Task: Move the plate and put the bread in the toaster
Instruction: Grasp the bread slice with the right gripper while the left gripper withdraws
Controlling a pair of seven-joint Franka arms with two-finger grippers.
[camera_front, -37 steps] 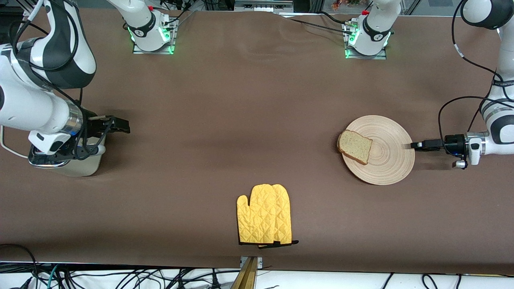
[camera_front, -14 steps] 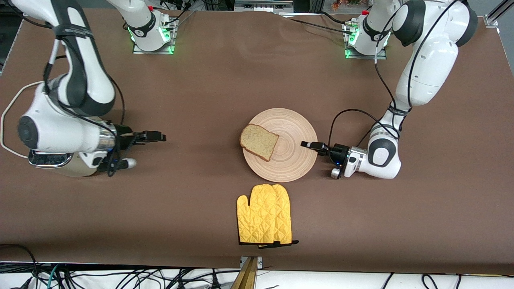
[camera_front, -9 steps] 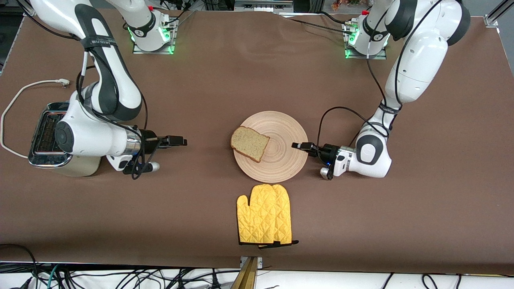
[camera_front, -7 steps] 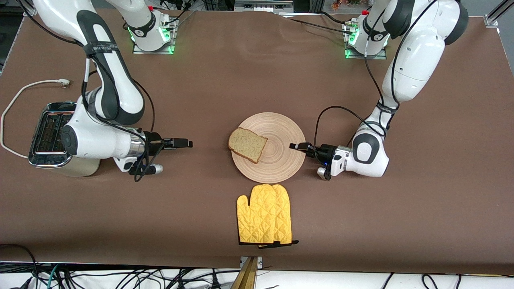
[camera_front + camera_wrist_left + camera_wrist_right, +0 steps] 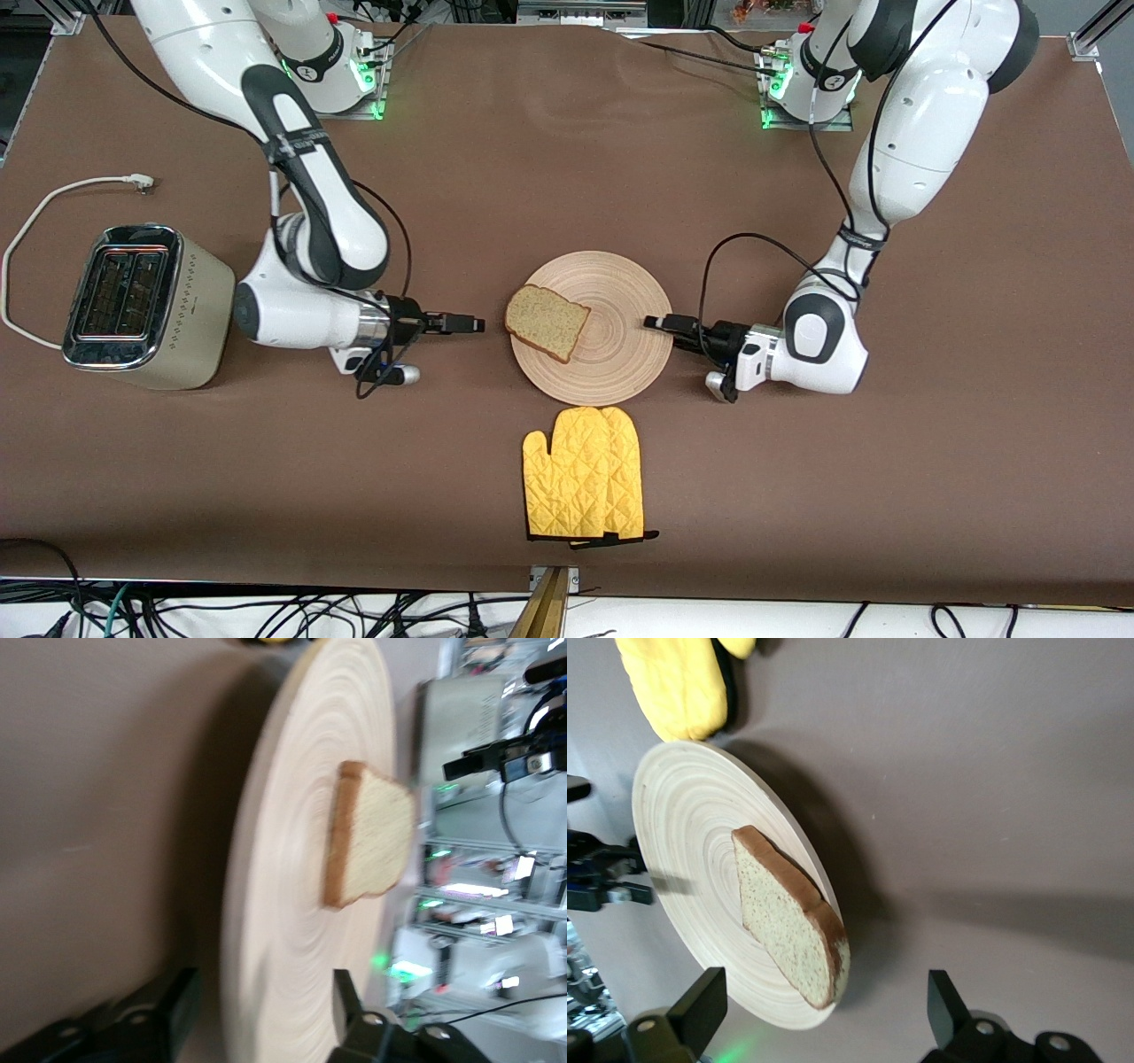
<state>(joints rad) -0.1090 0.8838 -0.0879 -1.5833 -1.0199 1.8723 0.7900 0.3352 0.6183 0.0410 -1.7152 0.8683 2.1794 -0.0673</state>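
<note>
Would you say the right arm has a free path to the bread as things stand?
Probably yes. The right end effector sits low beside the plate, open and aimed at the bread, whose crust overhangs the rim on that side. Nothing lies between them; the left end effector is at the plate's far rim.

Front view. The right arm descends from its base at the upper left of the frame, bends at the elbow, and ends in a forearm lying level at centre left. The right gripper (image 5: 476,325) points toward the frame's centre, its fingers spread wide apart, as the right wrist view confirms (image 5: 819,1010). The left arm descends from its base at the upper right, folds at the wrist at centre right, and lies level. The left gripper (image 5: 654,322) points toward the frame's centre, facing the right gripper; its fingers stand parted in the left wrist view (image 5: 266,1010).
</note>
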